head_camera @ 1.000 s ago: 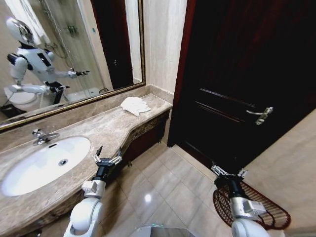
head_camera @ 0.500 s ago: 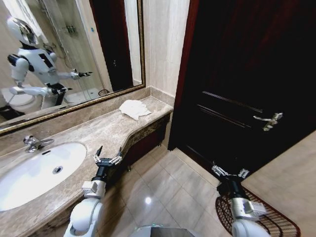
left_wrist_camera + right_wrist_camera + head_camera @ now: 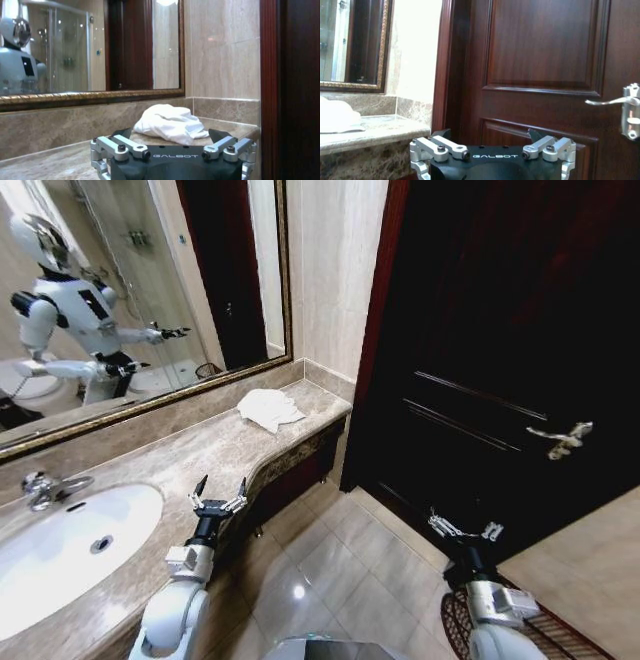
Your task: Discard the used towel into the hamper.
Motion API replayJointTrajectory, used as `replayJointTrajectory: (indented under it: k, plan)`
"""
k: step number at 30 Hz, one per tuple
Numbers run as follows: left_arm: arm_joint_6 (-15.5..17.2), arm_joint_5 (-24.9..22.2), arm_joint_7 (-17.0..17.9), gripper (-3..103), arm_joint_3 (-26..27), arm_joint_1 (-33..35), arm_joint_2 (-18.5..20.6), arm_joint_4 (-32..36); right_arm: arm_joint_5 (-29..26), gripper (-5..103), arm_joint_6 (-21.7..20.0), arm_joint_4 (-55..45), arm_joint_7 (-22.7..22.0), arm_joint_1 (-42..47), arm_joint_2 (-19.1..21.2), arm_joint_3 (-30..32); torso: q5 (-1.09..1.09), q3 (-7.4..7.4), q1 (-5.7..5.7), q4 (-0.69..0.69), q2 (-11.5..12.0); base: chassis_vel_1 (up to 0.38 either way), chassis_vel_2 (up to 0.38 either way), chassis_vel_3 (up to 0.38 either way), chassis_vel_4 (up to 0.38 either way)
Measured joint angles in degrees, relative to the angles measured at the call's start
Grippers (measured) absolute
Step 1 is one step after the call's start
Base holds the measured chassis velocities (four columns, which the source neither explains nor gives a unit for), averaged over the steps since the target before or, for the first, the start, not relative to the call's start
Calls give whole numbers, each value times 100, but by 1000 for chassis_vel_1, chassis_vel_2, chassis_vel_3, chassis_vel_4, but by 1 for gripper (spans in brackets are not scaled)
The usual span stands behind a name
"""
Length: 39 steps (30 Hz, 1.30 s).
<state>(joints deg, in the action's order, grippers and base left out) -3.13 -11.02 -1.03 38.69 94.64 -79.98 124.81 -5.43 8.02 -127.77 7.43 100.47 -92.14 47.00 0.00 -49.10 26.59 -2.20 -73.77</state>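
The used towel, white and crumpled, lies at the far end of the marble counter below the mirror. It also lies ahead of the hand in the left wrist view and at the frame's edge in the right wrist view. My left gripper hangs open and empty at the counter's front edge, well short of the towel. My right gripper is open and empty above the floor, facing the door. The hamper, a dark reddish wire basket, stands on the floor under my right arm, partly cut off.
A white sink with a chrome faucet is set in the counter at the left. A dark wooden door with a metal handle is shut ahead. Tiled floor lies open between counter and door.
The whole picture has shifted: sink and faucet slid left, the door handle dropped slightly and moved right, the hamper dropped toward the corner. The camera moved; both arms hold their pose.
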Motion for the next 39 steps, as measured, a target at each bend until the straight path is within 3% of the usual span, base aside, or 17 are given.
replayJointTrajectory:
  k: [8, 27, 36, 39]
  plan:
    - [204, -55, 49, 100, -3, -25, 14, 125, 19, 100, -88, -82, 17, -48, 0, -52, 0, 0, 1, 0, 0, -117, 108, 111, -105]
    - [211, 51, 68, 100, 14, -29, 11, 150, 27, 100, -169, -127, 44, -104, 0, -40, 0, -1, 1, 1, 0, -105, 109, 104, -104]
    - [209, 51, 92, 100, 11, -36, 6, 148, -34, 100, 18, -103, 130, -98, 0, -29, 0, -1, 3, 0, 1, -78, 89, 87, -98]
    - [348, -24, 156, 100, 11, -183, 142, 127, -85, 100, 46, -89, 127, -117, 0, -5, 0, 0, 0, -1, 0, 0, 0, 0, 0]
